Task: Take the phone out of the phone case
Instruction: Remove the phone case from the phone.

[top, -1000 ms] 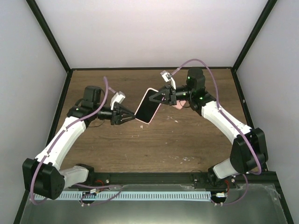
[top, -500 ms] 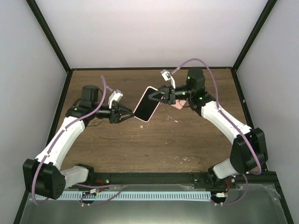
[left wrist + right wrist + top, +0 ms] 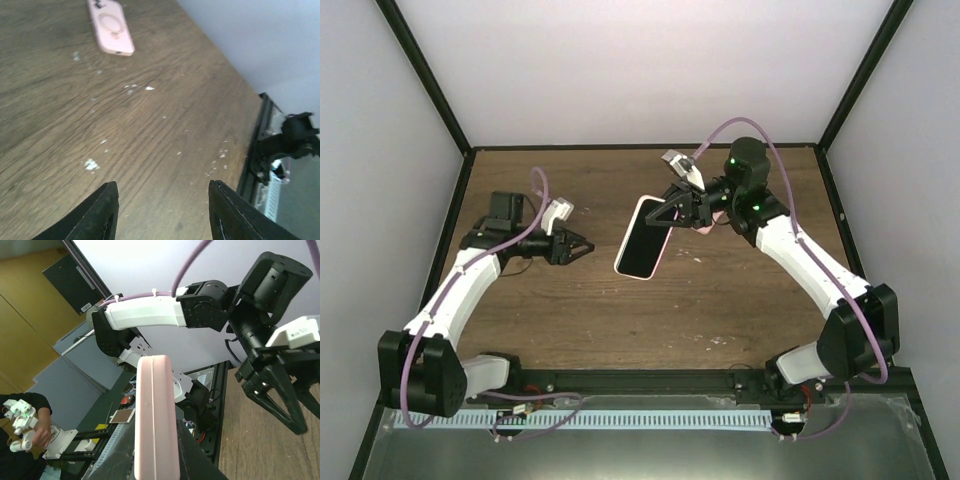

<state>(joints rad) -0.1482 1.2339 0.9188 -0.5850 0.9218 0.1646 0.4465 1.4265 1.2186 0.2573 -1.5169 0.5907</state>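
Observation:
My right gripper (image 3: 672, 208) is shut on the top end of a pink-edged phone (image 3: 644, 238) with a black face, and holds it above the table, slanting down and left. In the right wrist view the phone (image 3: 156, 420) stands edge-on between my fingers, with a seam along its pink side; I cannot tell whether that is a case around it. A second flat pink piece (image 3: 110, 27) with a ring on its back lies on the table; it shows partly behind my right wrist (image 3: 705, 224). My left gripper (image 3: 582, 245) is open and empty, apart from the phone, to its left; its jaws (image 3: 162, 192) stand wide over bare wood.
The wooden table (image 3: 620, 310) carries small white specks (image 3: 91, 164). Black frame posts and white walls close the back and sides. A black rail (image 3: 650, 382) with the arm bases runs along the near edge.
My left gripper has let go of the phone's lower end, opened and drawn back to the left. My right gripper has swung the phone higher and more upright.

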